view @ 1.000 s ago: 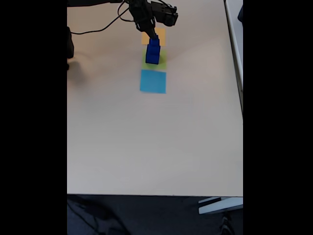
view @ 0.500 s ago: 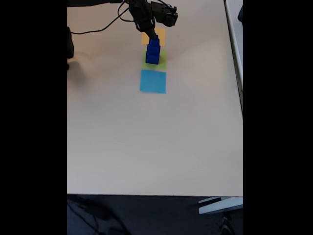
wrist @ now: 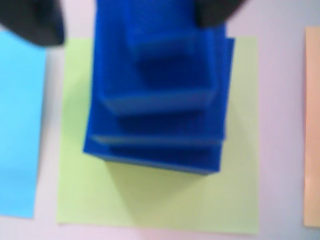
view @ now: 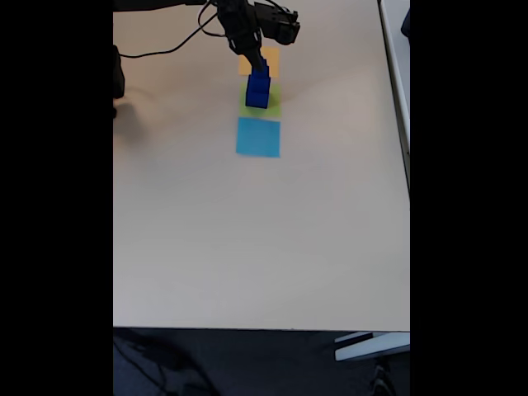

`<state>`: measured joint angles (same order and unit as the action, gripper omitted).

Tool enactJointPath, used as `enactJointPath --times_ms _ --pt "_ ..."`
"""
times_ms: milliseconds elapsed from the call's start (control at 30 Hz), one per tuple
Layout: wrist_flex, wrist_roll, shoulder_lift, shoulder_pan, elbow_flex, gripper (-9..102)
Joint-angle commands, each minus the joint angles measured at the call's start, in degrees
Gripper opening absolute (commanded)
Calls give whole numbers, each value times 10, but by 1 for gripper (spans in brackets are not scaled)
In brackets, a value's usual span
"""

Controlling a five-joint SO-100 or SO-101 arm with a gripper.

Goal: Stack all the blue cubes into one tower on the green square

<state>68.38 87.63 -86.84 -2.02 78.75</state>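
Four blue cubes [wrist: 157, 100] stacked as one tower on the green square [wrist: 160, 195], largest at bottom, smallest on top; tower sits near the counter's [view: 247, 247] far edge, between the orange square [view: 270, 59] and light-blue square [view: 258, 137]. Claw [view: 259, 59] is right above the top cube; wrist view shows dark fingertips [wrist: 30, 22] either side of it. It's opening, letting go of the top cube.

— Stacked? 
— Yes: four dark blue cubes [wrist: 157, 95] in one tower, largest at bottom, smallest on top, edges roughly aligned. 
— Where? 
— Standing on the green square [wrist: 150, 200], a flat lime paper sheet; seen again in the fixed view, tower [view: 258, 89] upright on green [view: 272, 106].
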Motion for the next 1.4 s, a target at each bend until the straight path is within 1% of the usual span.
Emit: enactJointPath --times_ms 0,267,333,467,533,600,767,833,967,1133,1367 --pt "-13 -4 -59 -3 -13 13" --pt "-5 -26 -112 -4 -36 14" --pt "-2 -51 -142 -2 -38 14" --pt "52 -82 -228 -2 -34 7" --pt "62 -126 -279 4 -20 0" --pt "75 -182 -331 11 5 0" --pt "56 -312 -483 25 148 0" --pt "24 -381 -550 24 225 0" --pt "3 -434 -679 23 371 0" --pt "-44 -516 -836 20 537 0" --pt "-85 -640 -976 24 699 0"
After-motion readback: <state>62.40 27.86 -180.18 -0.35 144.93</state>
